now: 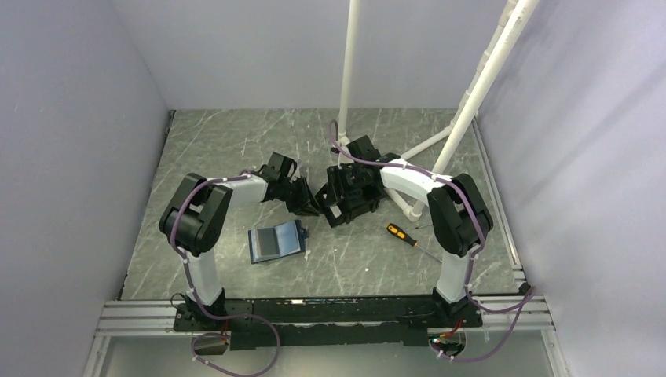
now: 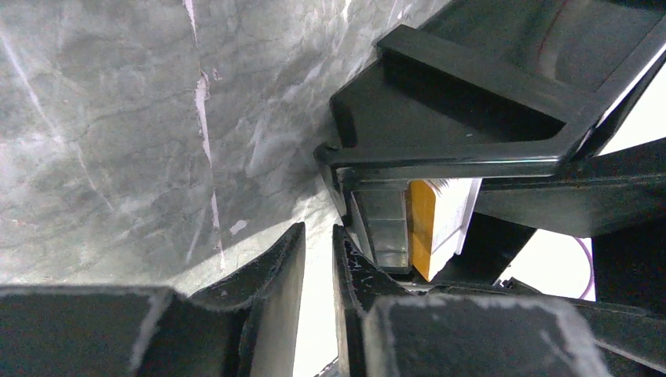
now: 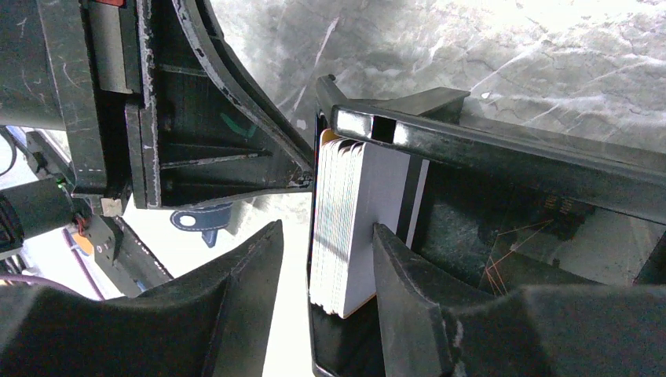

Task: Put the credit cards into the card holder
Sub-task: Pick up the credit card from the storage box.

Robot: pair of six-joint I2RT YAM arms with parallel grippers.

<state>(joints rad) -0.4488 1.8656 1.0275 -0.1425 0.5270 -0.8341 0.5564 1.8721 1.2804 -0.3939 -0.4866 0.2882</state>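
Card holder (image 1: 276,241) lies flat on the table (image 1: 236,149), paler pocket up. It is nearest the arm bases and well apart from both grippers. Screwdriver (image 1: 404,236) lies off to its right and has no part in this step.

Farther out, both arms meet at the black box (image 1: 352,196). Credit cards (image 3: 353,236) stand on edge as one stack against a wall inside the box, whitish faces with an orange-gold one at the side.

Right gripper (image 3: 328,228) straddles the stack with its jaws apart. One finger sits at the whitish face. The other stands clear and looks to be outside the thin box wall.

Left gripper (image 2: 318,232) has its jaws almost together at the box corner. Cannot tell whether they pinch the wall or nothing.

Step, as judged: lifting cards out of the box.

To do it well:
- Get both right fingers inside the wall so only cards are pinched.
- Seat them deep on the stack and squeeze square so the cards don't fan.
- Lift straight up while the left arm steadies the box.

Risks: the box drags up with the cards, or the stack is too thick for the pocket.
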